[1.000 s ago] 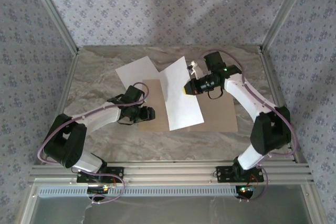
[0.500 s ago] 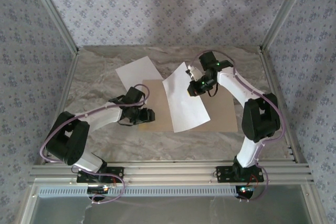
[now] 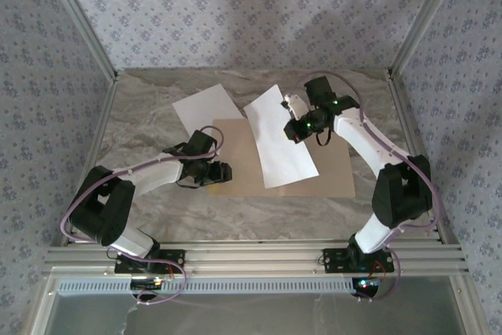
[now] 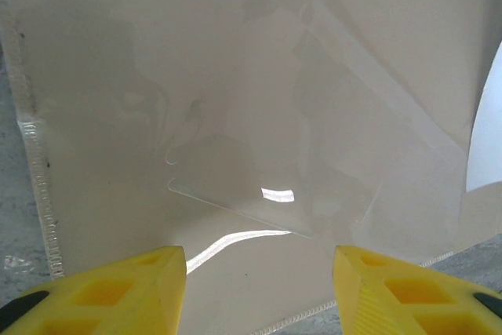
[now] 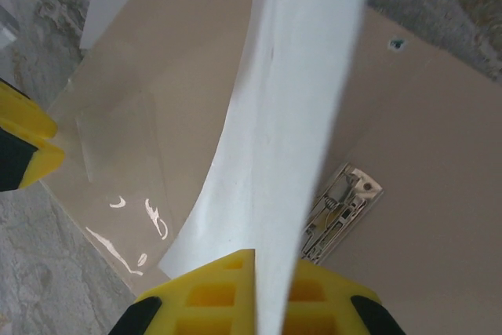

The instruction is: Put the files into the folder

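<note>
Right wrist, held sheet (image 5: 298, 76) half-hiding clip (image 5: 345, 203)

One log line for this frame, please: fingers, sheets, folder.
right fingers: shut on sheet, held over open folder | left fingers: apart, empty, over folder's left half | second sheet: on table behind folder | status: nothing filed yet

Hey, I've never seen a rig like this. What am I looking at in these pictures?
These are two robot arms, a left arm and a right arm, bolted to a table. One picture looks down from above; the others come from a camera on each wrist, so the yellow blocks are fingers. An open folder lies on the table, one white sheet at its far corner. The right gripper pinches a second sheet over the folder. The left gripper hovers open, empty.
</note>
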Controlling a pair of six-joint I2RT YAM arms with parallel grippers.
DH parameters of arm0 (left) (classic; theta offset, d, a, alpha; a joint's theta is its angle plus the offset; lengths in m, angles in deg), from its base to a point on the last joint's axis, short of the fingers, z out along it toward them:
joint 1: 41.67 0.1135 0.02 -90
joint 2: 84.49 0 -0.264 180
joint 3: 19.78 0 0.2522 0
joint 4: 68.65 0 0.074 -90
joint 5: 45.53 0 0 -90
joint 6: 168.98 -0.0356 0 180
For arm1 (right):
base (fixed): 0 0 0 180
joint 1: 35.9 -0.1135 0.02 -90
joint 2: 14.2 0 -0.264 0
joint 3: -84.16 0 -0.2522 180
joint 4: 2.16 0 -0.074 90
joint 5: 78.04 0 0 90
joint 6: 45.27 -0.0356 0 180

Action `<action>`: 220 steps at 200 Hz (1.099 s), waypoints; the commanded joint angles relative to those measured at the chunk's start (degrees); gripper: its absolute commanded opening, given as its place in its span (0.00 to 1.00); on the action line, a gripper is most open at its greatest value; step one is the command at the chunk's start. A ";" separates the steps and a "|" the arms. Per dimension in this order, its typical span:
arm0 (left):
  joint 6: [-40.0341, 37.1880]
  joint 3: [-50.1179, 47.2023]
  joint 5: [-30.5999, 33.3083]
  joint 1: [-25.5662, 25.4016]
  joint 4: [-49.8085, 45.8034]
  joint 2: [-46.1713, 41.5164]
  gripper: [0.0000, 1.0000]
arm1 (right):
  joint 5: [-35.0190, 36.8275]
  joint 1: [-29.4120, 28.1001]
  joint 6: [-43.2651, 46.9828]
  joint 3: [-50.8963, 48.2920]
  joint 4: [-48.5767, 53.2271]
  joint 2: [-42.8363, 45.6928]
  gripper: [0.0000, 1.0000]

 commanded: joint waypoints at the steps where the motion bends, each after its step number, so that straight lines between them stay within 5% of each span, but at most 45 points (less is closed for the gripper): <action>1: 0.41 -0.34 -1.07 0.37 0.69 0.64 0.53 | -1.96 0.47 1.48 -1.56 -2.63 1.83 0.00; 220: 1.21 -1.21 -1.10 0.34 0.66 -0.48 0.53 | -15.67 6.16 0.46 -10.61 -11.37 1.30 0.00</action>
